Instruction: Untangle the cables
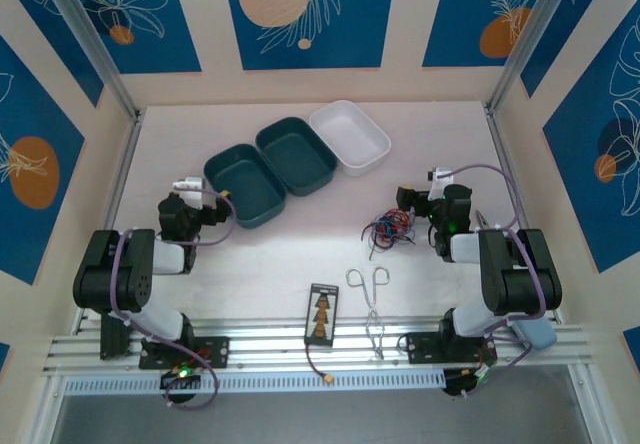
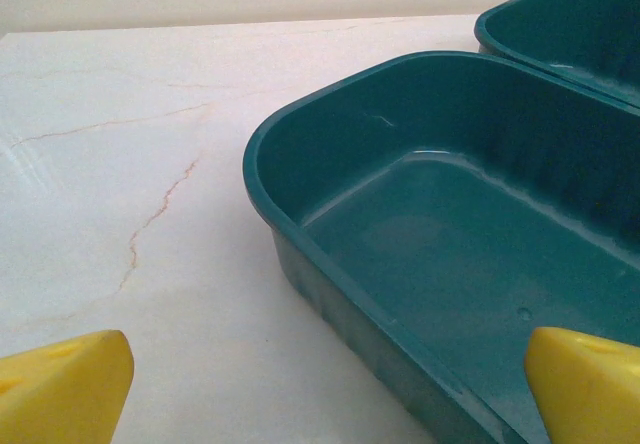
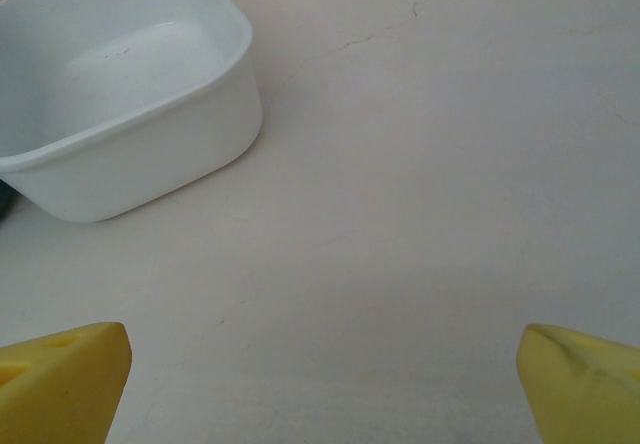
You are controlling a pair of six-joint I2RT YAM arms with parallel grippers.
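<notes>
While tangled, cables: thin red, blue, black strands, loosely clumped right of middle.
Left fingers: yellow, blunt, spread wide, empty.
Right fingers: yellow, spread wide, empty.
Worktop: pale, smooth, faintly veined.

Cream walls, blue leaf-print panels, pale marbled table

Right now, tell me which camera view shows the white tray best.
The top external view: the whole white tray sits in frame, rim and inside, beside the teal trays. The right wrist view shows it closer, but cut off at the left edge. The left wrist view faces the teal trays.
</notes>
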